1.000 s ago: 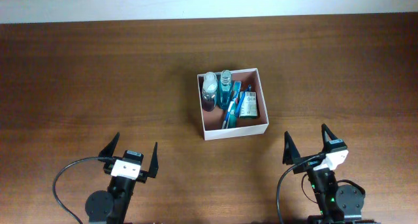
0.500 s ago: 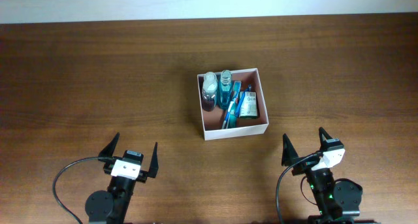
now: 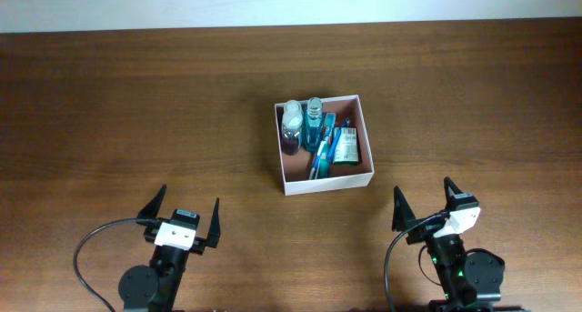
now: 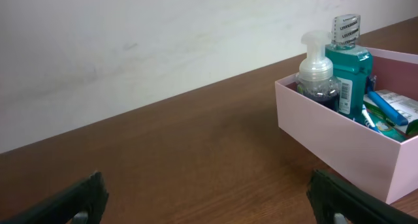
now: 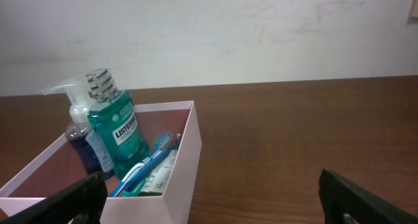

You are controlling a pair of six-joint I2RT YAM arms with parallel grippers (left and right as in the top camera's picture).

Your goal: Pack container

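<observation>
Inspector: Container (image 3: 327, 183), position?
Assessor: On the surface (image 3: 136, 103), right of centre, well apart from both arms. The mouthwash bottle (image 5: 117, 136) and pump bottle (image 4: 317, 77) stand upright inside, with the toothbrush (image 5: 147, 164) and packet (image 3: 346, 148) lying beside them.
Inspector: Fingers?
Assessor: The left gripper (image 3: 191, 195) and right gripper (image 3: 423, 185) are both spread wide, holding nothing.
Inspector: Step in hand?
Assessor: Packing appears complete and the arms are parking. Keep both clear of the box wall.
Inspector: Changes?
Assessor: The right gripper has barely moved. The left gripper and the contents are unchanged.
</observation>
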